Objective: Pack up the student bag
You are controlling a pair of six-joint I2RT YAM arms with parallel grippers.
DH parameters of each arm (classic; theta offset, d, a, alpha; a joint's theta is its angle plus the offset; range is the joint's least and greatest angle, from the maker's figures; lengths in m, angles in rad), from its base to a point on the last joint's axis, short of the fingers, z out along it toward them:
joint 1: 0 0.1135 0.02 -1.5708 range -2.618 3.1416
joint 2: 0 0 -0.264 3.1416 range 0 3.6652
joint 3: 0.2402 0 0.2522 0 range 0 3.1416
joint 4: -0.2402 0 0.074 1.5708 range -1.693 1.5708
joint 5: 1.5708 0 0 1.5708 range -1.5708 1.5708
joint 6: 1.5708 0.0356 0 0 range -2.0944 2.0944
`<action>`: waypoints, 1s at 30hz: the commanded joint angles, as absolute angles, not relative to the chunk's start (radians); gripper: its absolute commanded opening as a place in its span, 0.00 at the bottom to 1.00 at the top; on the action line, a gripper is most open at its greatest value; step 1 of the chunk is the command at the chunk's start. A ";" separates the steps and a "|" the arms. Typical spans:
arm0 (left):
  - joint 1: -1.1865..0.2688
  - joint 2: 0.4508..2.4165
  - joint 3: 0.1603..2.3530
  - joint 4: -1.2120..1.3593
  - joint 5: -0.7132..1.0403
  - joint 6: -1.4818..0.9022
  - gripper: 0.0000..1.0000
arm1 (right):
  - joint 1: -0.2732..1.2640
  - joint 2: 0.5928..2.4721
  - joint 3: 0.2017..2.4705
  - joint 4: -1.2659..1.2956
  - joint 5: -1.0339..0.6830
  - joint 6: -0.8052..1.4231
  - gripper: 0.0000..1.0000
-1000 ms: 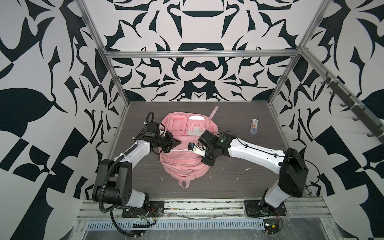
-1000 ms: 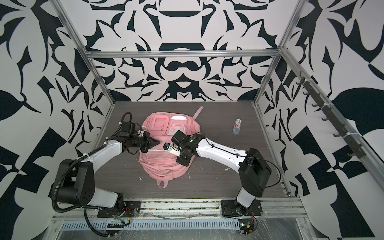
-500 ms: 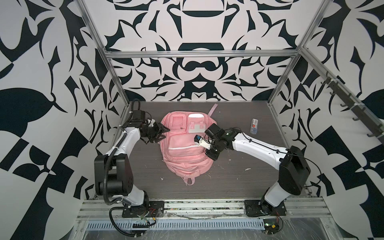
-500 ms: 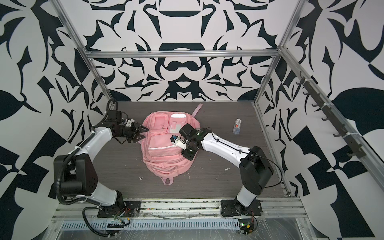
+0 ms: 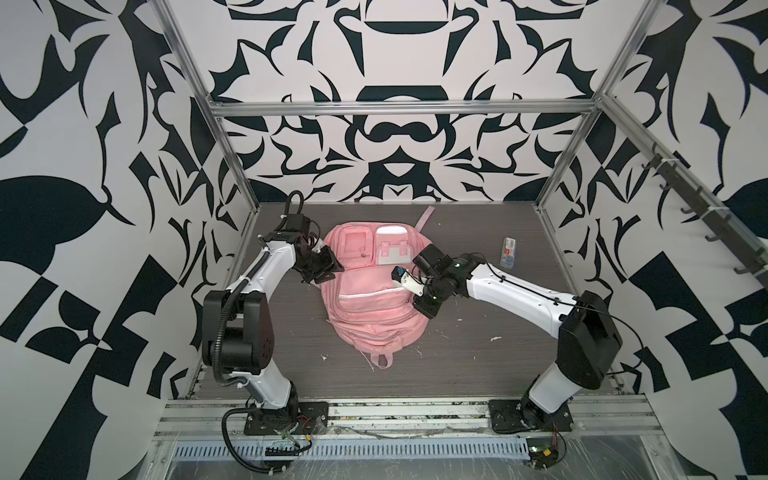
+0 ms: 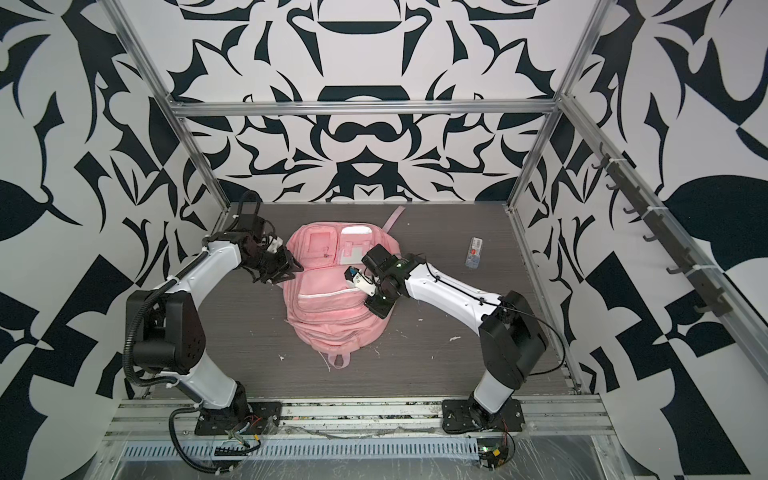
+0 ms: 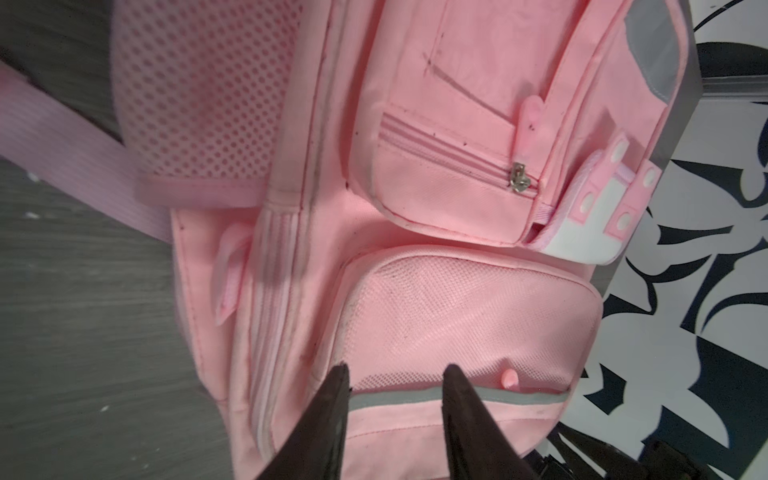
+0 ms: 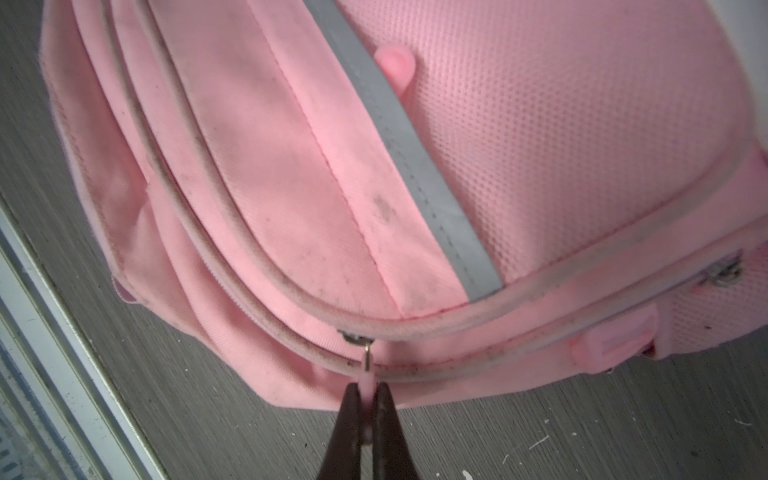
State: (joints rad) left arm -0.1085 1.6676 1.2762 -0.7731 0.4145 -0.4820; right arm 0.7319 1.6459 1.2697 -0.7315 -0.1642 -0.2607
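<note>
Grey wood-grain table [image 5: 478, 353] carries everything. The student bag [image 5: 374, 307] lies on its back in the middle of it, front pockets up and top loop toward my bases, so each of my arms can reach it from its own side. My left gripper [image 7: 397, 370] stands at the bag's left edge with its jaws apart and nothing between them, poised over the mesh front pocket just by the reflective strip [image 7: 498, 397]. I judge it is there to pin the fabric down while the other side pulls. A small clear packet [image 5: 509, 251] with a red label lies on the table well apart from the bag, far right, probably waiting to go in. My right gripper [image 8: 365, 388] sits at the bag's right flank, clamped on the pink zip pull [image 8: 367, 379] of a long curved zip, whose slider [image 8: 355, 337] rests on the track. The tab hangs straight out from the slider, so I reckon working that zip is the step in hand, and packing has barely begun
</note>
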 commanded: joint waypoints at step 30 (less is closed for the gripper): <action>-0.176 1.717 1.178 -0.653 0.542 -0.592 0.00 | 0.679 1.708 1.397 -0.767 -0.063 -0.313 0.00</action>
